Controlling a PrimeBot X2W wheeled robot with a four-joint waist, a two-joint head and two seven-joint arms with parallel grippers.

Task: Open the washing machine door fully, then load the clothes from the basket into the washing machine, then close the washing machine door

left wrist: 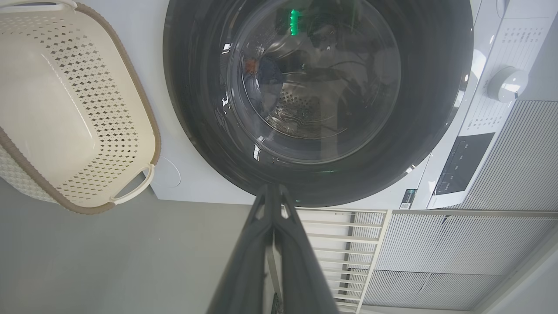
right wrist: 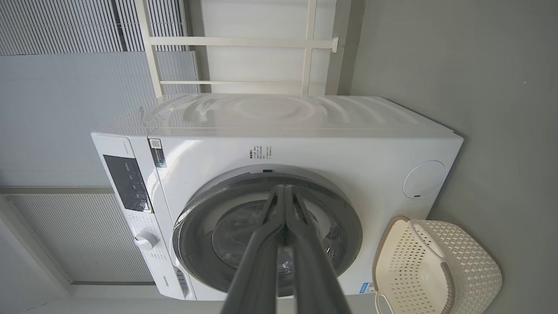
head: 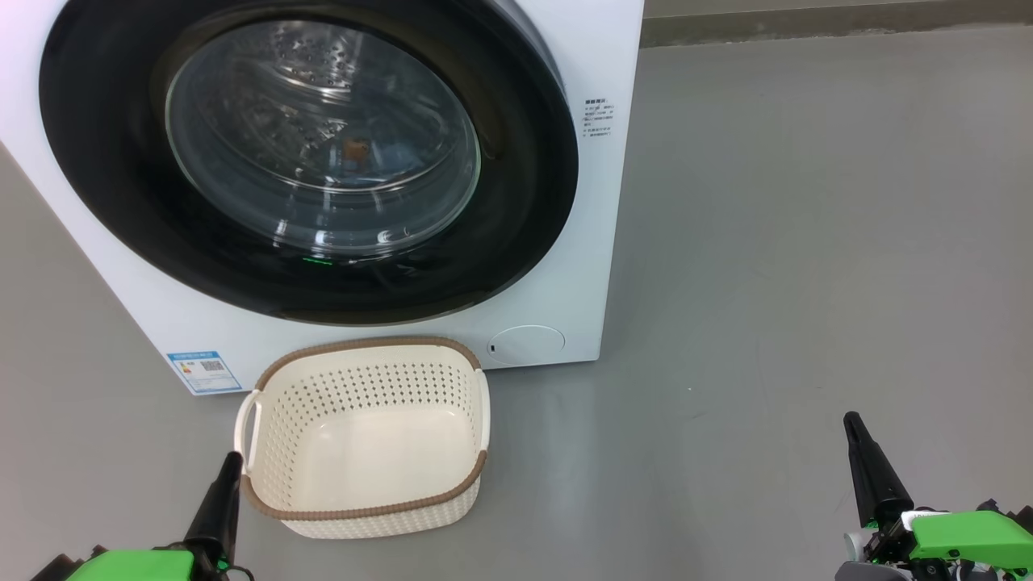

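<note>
You have the washing machine door [head: 315, 153] shut flush on the washing machine [head: 601, 210]; bluish clothes [left wrist: 259, 74] with an orange spot show dimly through it; the basket [head: 367, 436] sits on the floor [head: 767, 323] just before the machine, bare bottom showing; left gripper [head: 234, 458] fingers pressed together, gripping nothing, tip near the basket's corner; right gripper [head: 850, 418] likewise, well apart.

washing machine door [head: 311, 153]: glossy black, mirror-slick | glass bowl [left wrist: 314, 83]: clear, smooth, throwing reflections | drum [head: 315, 56]: bright perforated metal | washing machine [right wrist: 305, 144]: smooth white, soft sheen | basket [head: 379, 516]: cream perforated plastic, textured outside | rim [head: 363, 345]: brown, woven-look | floor [head: 807, 242]: grey, matt, smooth
</note>
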